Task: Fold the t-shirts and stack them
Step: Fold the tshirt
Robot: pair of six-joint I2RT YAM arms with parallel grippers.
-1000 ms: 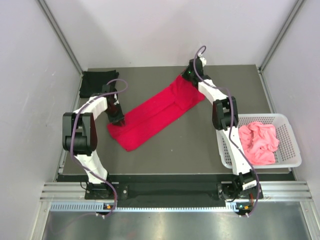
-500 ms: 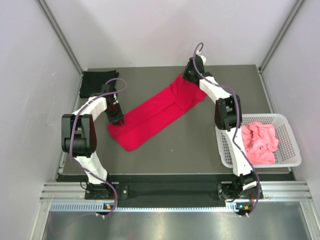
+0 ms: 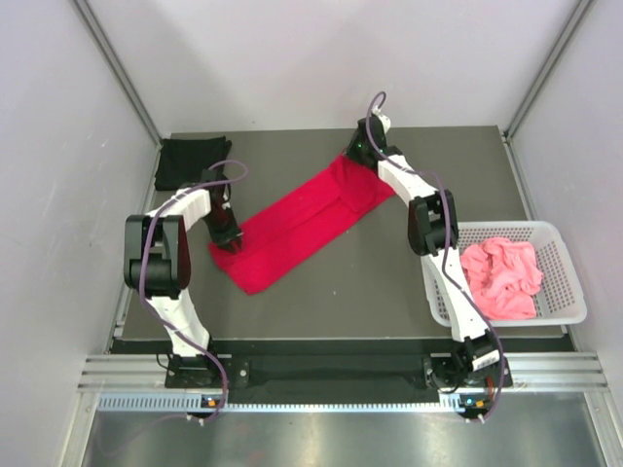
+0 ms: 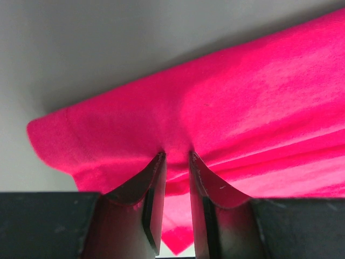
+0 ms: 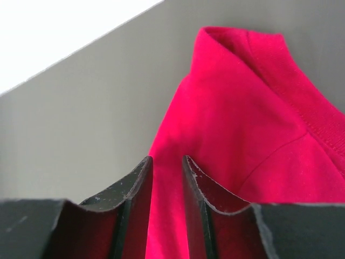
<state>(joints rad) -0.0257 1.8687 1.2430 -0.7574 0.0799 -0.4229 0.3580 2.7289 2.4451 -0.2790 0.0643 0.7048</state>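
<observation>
The bright red t-shirt (image 3: 302, 222), folded into a long strip, lies diagonally across the table. My left gripper (image 3: 226, 233) is at its near left end. In the left wrist view that gripper (image 4: 176, 156) is slightly open over a puckered fold of the red t-shirt (image 4: 242, 97). My right gripper (image 3: 356, 154) is at the far collar end. In the right wrist view it (image 5: 167, 159) stands nearly closed with the red t-shirt (image 5: 242, 124) filling the gap. The black t-shirt (image 3: 190, 161) lies folded at the far left corner. The salmon pink t-shirt (image 3: 501, 277) lies crumpled in the basket.
The white lattice basket (image 3: 572, 292) sits at the table's right edge, beside the right arm's base link. Grey walls close in both sides, with metal posts at the far corners.
My right gripper has moved a little left along the far end of the red t-shirt, and the collar end has shifted slightly with it. My left gripper has stayed at the near left end.
</observation>
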